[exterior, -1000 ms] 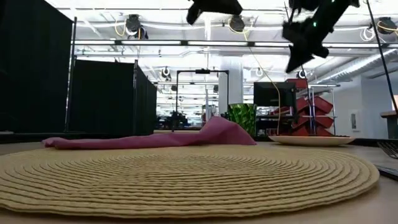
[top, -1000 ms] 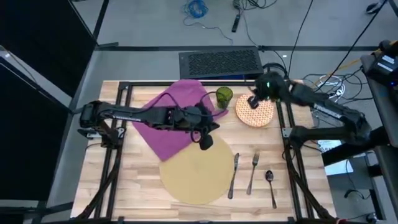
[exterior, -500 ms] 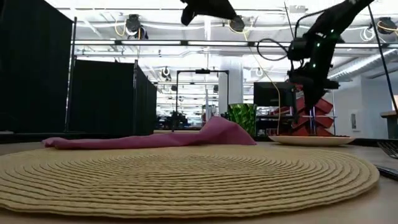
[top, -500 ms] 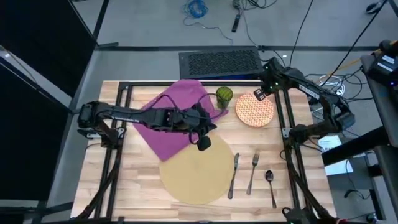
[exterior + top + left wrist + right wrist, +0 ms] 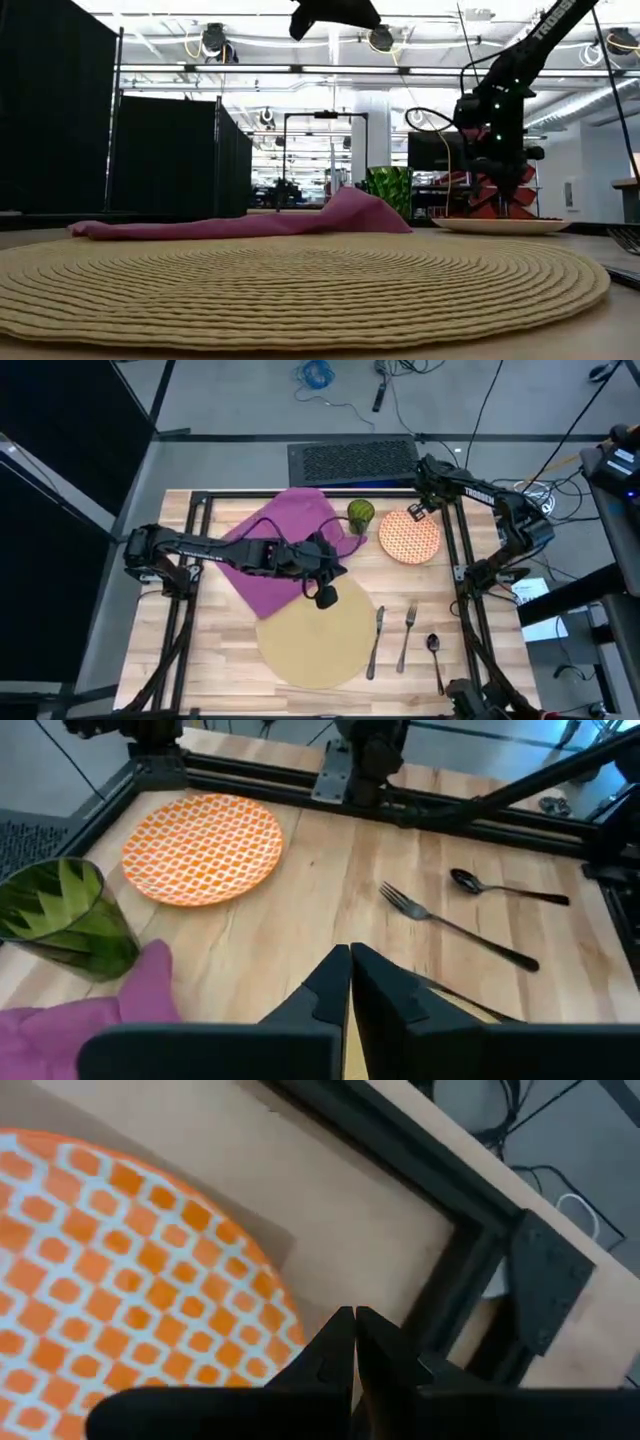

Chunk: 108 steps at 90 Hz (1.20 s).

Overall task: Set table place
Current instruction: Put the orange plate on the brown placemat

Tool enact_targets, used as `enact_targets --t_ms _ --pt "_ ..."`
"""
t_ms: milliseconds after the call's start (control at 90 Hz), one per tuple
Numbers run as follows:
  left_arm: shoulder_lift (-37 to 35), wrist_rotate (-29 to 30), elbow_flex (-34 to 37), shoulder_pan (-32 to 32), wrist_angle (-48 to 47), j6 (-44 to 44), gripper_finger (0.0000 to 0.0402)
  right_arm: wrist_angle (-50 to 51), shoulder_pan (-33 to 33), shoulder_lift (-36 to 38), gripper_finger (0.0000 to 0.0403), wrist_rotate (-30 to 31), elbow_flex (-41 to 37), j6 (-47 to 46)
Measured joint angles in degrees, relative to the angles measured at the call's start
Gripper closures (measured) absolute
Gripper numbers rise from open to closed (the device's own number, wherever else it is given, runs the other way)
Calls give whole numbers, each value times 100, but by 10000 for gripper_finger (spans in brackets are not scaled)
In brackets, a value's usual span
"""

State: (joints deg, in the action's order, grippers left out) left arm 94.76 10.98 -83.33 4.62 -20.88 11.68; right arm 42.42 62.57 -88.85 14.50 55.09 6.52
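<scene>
From above we see the left claw (image 5: 325, 597) at the mat's (image 5: 315, 645) twelve o'clock; wrist views alone show both claws pressed together, the right claw (image 5: 355, 1342) over the plate's (image 5: 120, 1260) rim.

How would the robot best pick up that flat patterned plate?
Probably by the rim. The plate lies flat on the table, so only its slightly raised edge offers a hold. The right gripper sits at the far rim; that side is free, while the green cup crowds the other.
</scene>
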Motion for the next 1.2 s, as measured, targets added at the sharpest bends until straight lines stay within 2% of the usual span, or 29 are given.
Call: enact_targets --t_ms 667,856,1067,1200 --pt "0 0 0 50 -15 4 401 -170 -36 -908 403 89 0 45" --pt "0 0 0 50 -5 3 401 107 -88 -965 403 -232 2 61" --pt "0 0 0 50 50 0 401 172 -611 -908 403 -300 0 10" --pt "0 0 0 50 54 -2 401 189 -1077 -908 403 -574 0 -149"
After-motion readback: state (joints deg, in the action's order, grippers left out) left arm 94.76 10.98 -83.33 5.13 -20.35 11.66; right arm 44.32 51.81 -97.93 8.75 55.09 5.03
